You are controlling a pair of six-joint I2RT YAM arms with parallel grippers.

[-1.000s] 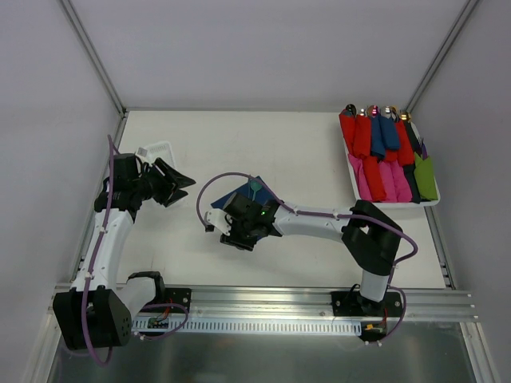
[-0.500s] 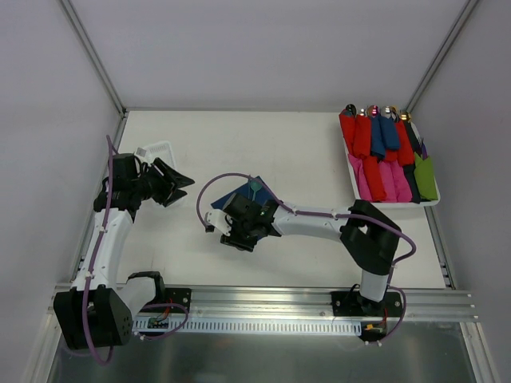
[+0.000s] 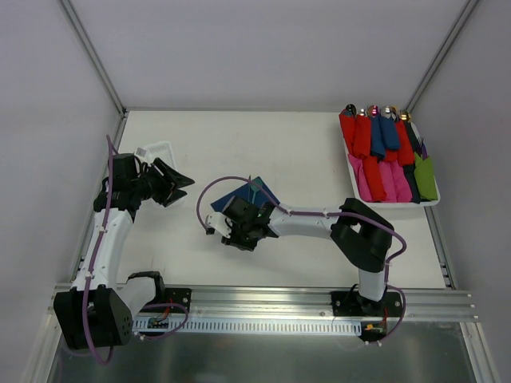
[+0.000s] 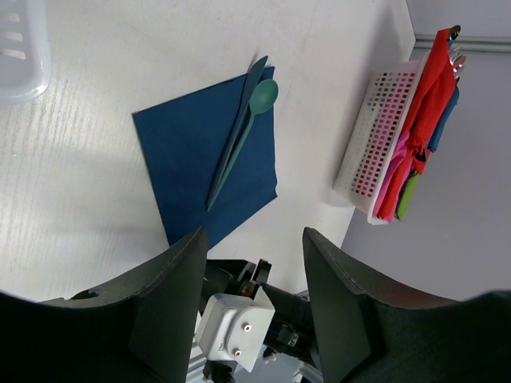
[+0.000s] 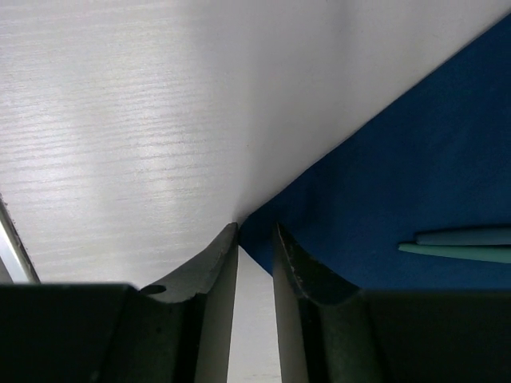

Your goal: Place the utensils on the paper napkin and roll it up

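The navy paper napkin (image 3: 239,195) lies flat on the table as a diamond, also seen in the left wrist view (image 4: 188,159) and the right wrist view (image 5: 415,175). Two teal utensils (image 4: 242,132), a spoon and a slimmer piece, lie side by side across the napkin; their handle ends (image 5: 463,243) show in the right wrist view. My right gripper (image 5: 255,231) sits low at the napkin's near corner, jaws narrow but apart, the corner at its fingertips. From above, the right gripper (image 3: 238,217) covers that corner. My left gripper (image 3: 172,185) hovers open and empty, left of the napkin.
A white perforated tray (image 3: 354,171) at the back right holds several red, pink, blue and green rolled bundles (image 3: 387,159). A small white basket (image 3: 160,148) stands behind the left gripper. White walls close in the table on three sides.
The right gripper's jaws have narrowed around the napkin's near corner and the arm has lowered slightly. The left arm has not moved.
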